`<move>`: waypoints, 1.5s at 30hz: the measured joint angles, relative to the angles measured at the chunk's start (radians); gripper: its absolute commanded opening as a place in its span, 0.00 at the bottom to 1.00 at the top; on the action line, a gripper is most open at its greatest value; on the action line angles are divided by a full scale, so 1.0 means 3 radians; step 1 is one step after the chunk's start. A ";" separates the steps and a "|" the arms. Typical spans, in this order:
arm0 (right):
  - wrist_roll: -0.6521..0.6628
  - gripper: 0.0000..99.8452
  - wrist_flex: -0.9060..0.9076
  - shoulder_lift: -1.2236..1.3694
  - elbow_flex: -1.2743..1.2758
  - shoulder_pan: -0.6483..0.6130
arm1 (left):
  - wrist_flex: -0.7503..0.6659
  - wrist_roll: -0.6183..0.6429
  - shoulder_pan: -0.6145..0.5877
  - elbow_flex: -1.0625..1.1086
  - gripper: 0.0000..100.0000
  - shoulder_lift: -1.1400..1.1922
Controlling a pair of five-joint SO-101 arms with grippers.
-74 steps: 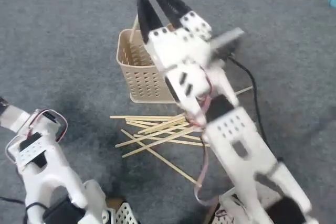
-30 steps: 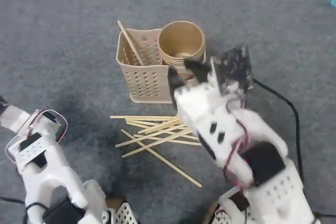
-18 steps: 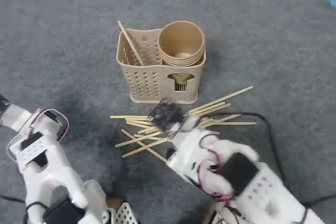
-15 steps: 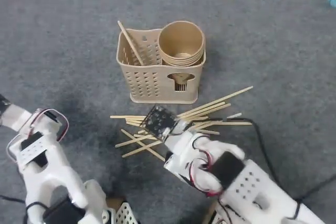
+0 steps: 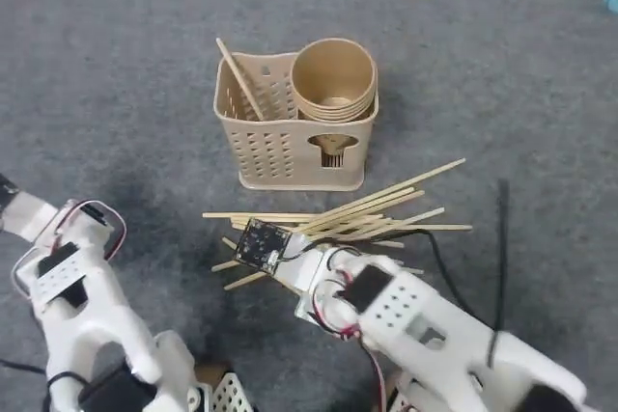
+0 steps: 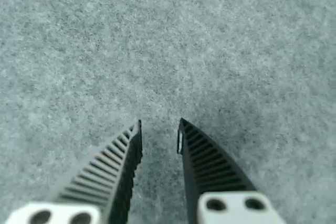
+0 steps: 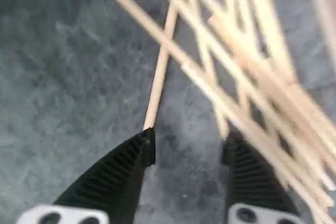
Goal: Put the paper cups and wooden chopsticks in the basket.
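A beige slotted basket (image 5: 280,147) stands on the grey carpet. A stack of paper cups (image 5: 333,79) fills one compartment, and one wooden chopstick (image 5: 239,76) leans in the other. Several loose chopsticks (image 5: 362,211) lie in a pile in front of the basket. My right arm (image 5: 386,306) is low over the near left part of that pile. My right gripper (image 7: 190,141) is open just above the carpet, with a chopstick end (image 7: 157,87) at one fingertip and more sticks (image 7: 247,72) across the other. My left gripper (image 6: 159,129) hangs open over bare carpet.
My left arm (image 5: 68,287) sits at the near left corner, well away from the pile. A black cable (image 5: 500,238) loops from my right arm to the right of the chopsticks. Open carpet lies on both sides of the basket.
My right arm has swung down from above the basket to the near left of the chopstick pile. One chopstick now leans in the basket. The left arm has stayed put.
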 measured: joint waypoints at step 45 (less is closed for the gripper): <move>0.0097 0.04 -0.0082 0.1304 -0.0772 0.0276 | 0.0000 0.0000 0.0000 0.0000 0.11 0.0000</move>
